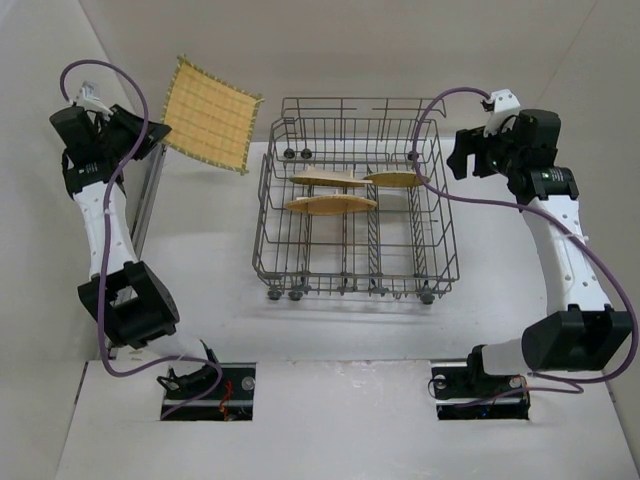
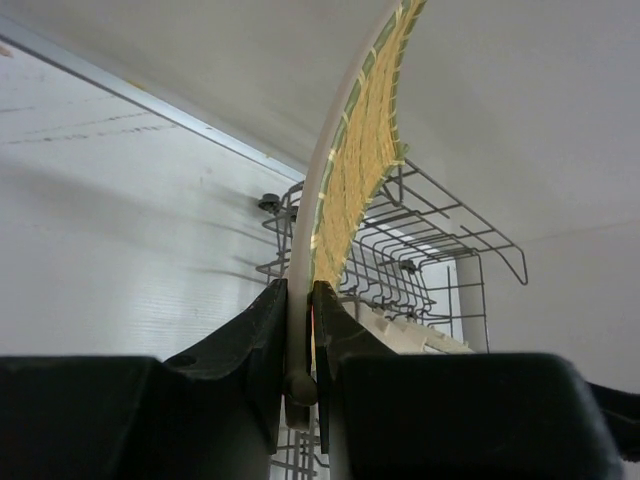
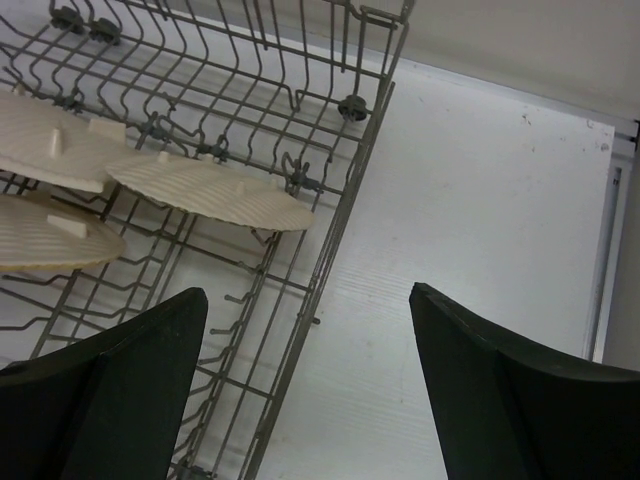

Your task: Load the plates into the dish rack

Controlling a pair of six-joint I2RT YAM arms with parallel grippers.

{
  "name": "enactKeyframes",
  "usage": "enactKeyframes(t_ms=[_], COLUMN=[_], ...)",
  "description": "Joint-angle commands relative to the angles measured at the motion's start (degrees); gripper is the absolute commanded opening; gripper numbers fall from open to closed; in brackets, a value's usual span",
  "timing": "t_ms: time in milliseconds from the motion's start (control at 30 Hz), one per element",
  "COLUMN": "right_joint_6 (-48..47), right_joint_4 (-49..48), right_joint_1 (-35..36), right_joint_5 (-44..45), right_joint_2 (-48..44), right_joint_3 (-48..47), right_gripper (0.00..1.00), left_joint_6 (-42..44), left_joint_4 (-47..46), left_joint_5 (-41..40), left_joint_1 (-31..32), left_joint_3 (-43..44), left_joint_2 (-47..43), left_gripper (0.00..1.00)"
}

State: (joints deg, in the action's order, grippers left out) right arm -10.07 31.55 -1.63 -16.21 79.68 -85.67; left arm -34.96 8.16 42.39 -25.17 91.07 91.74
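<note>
The left pincer [image 1: 158, 132] is clamped tight on the edge of a striped plate [image 1: 208, 113]. The plate is pale yellow with thin green lines and has sharp corners. It sticks out in front of this pincer, up in the air and tilted. In the left wrist view, a black finger [image 2: 262, 320] presses on each side of the plate's thin rim. The plate rises up and curves away from them. The dish rack [image 2: 395, 255] sits past the plate, farther out from this pincer and lower down.

The dish rack [image 1: 352, 275] is a grey wire basket. It stands on the white table [image 1: 200, 300], well apart from the left pincer.

The right pincer [image 1: 462, 155] has its fingers wide apart and holds nothing. It hangs just beside the side wall of the rack, a little above it. In the right wrist view, that wall runs below the gap between the fingers. The basket is on one finger's side and bare table on the other.

Three more plates lean among the wires inside the rack. The nearest plate [image 3: 210, 190] is close to the right pincer. The middle plate [image 3: 50, 140] and the low plate [image 3: 55, 235] are farther from it, deeper in the basket.
</note>
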Motion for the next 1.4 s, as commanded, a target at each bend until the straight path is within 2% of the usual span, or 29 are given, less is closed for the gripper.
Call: enactKeyframes(t_ms=[0, 333, 600, 1100, 1367], right_joint_6=[-0.9, -1.2, -2.7, -3.0, -3.1], right_joint_4=[-3.3, -3.3, -3.2, -3.6, -3.6], right_joint_1=[1.2, 2.7, 3.0, 4.2, 4.3], right_joint_5=[-2.9, -6.0, -6.2, -6.0, -5.9], right_joint_2=[-2.6, -4.4, -6.2, -6.6, -6.6], right_joint_3=[-0.8, -1.2, -0.4, 0.1, 0.2], right_gripper=[0.88, 0.89, 0.89, 0.89, 0.89], left_joint_6=[-1.9, -1.4, 1.1, 15.3, 22.5], left_joint_4=[-2.3, 1.9, 4.3, 12.8, 16.6], left_joint_5=[4.2, 7.4, 7.6, 5.7, 3.0], left_joint_1=[2.1, 12.3, 16.7, 23.2, 28.3], left_joint_3=[4.3, 6.1, 6.1, 13.6, 12.5], left_joint_2=[-4.4, -5.0, -6.0, -10.2, -14.8], left_gripper=[0.0, 0.0, 0.0, 0.0, 0.0])
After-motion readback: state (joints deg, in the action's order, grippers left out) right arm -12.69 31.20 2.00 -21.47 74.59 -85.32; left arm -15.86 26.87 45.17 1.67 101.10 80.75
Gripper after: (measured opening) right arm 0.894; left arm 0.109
